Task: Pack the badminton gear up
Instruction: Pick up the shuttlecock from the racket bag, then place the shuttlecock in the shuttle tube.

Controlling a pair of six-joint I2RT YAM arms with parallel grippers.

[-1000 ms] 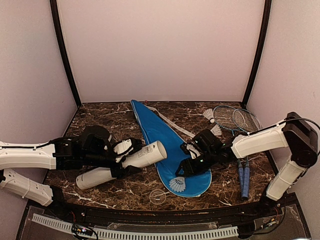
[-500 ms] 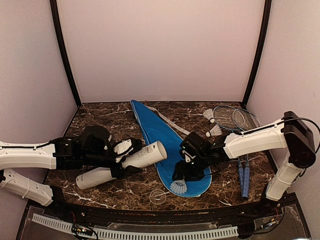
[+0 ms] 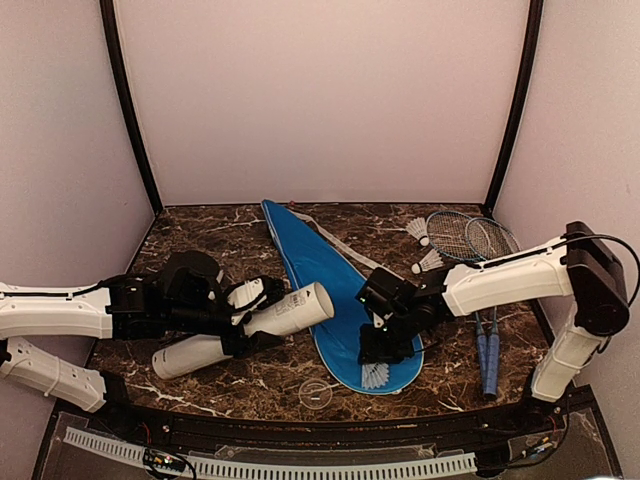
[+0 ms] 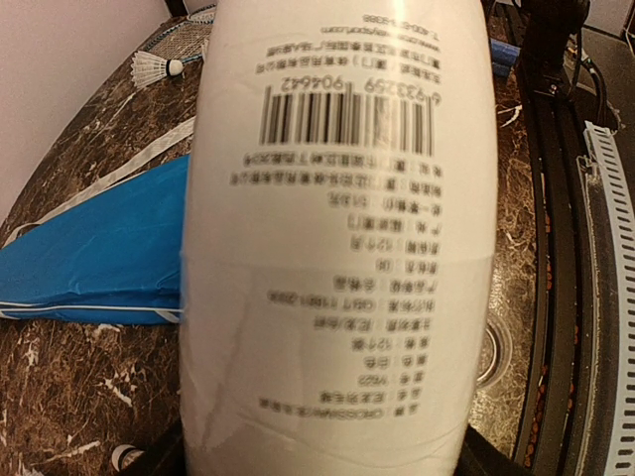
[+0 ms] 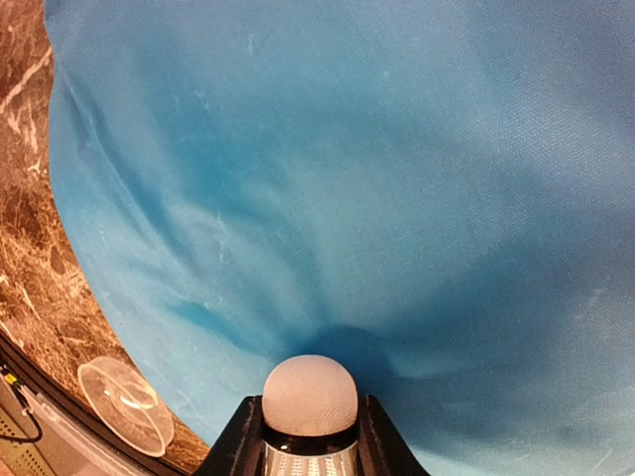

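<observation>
1. Showing a dark marble table from above, with a blue racket cover lying lengthwise at its middle, wide rounded end toward the robot. Every place below is given from this cover.
2. Left of the cover, the left gripper is clamped around a white shuttlecock tube, one finger on each side. The tube lies tilted, its open mouth raised and aimed at the cover's left edge, probably so that it can take shuttlecocks.
3. Over the cover's wide near end, the right gripper reaches down. Its two fingers are drawn in and pinch a shuttlecock just behind its rounded cork. The cork pokes out past the fingertips, and the blue fabric dips slightly just beyond it.
4. Right of the cover's far half lie two more shuttlecocks. Just beyond them are two rackets, heads overlapping and blue handles pointing back toward the robot.
5. On the table just off the cover's near tip sits a clear round lid. It is likely the tube's cap, set aside so the mouth stays open.
6. My reading: the step in hand is carrying the pinched shuttlecock leftward off the cover into the tube's mouth. The other shuttlecocks, the rackets and the cover are not yet packed.
</observation>
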